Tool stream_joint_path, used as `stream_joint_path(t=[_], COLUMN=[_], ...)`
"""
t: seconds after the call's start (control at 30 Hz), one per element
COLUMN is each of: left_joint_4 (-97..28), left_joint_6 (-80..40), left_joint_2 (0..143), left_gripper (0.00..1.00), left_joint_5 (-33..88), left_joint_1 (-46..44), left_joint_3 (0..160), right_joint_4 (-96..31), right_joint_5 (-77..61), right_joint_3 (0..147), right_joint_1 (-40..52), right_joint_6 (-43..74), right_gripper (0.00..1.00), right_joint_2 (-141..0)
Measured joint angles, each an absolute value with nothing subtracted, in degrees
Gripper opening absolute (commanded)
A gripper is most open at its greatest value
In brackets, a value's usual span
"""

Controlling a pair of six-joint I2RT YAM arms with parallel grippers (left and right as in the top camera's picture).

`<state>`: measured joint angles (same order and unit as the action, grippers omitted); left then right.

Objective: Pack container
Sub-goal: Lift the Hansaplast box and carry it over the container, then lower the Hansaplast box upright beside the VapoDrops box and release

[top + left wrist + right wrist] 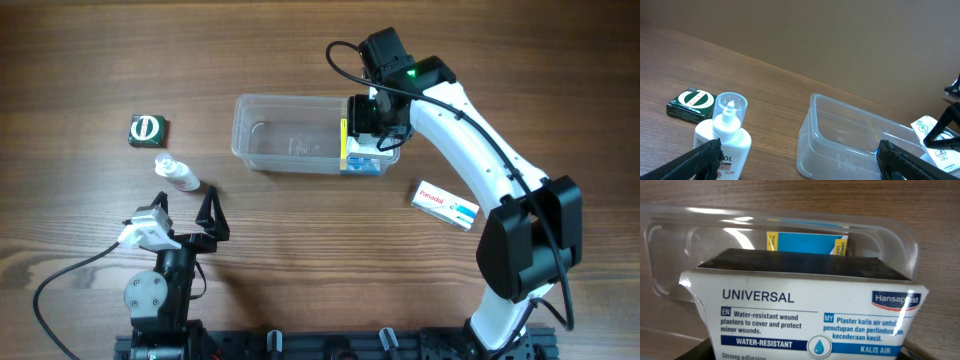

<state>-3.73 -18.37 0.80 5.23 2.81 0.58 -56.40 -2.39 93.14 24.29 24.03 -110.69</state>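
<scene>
container (280, 140) clear | plaster box (810, 310) white-blue | small box (148, 130) dark green, white ring | table (300, 235) brown woodgrain

The container (280, 140) is open from above along its left and middle. Its right end is blocked by a plaster box (365, 160) and the right arm (470, 130) above it. A small bottle (177, 175) lies just ahead of the spread left fingers (212, 215), with a green box (148, 130) beyond. Bare counter (300, 230) runs between the bottle and a white box (446, 206).

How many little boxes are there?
4: a green box far left, a plaster box in the right gripper at the container, a blue-yellow box inside, a white box right of it. More may hide there.
</scene>
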Motion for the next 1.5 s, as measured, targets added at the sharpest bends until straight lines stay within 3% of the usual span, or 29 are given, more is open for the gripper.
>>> stream_joint_path(t=[0.67,1.27,1.5], left_joint_4=[-3.73,-3.73,-3.73], left_joint_6=[-18.37,-18.39,-18.39], left_joint_2=[0.8,0.8,0.8], left_gripper=[1.0,1.0,1.0], left_joint_5=[5.23,5.23,5.23], left_joint_1=[2.81,2.81,2.81], left_joint_3=[0.58,0.58,0.58], right_joint_4=[-55.0,-54.96,-60.8], right_joint_5=[1.58,1.58,1.61], right_joint_3=[93.14,93.14,96.53], right_joint_1=[24.29,24.29,24.27], right_joint_6=[25.91,25.67,23.68], right_gripper=[0.77,0.78,0.86], right_joint_2=[-110.69,-110.69,-109.6])
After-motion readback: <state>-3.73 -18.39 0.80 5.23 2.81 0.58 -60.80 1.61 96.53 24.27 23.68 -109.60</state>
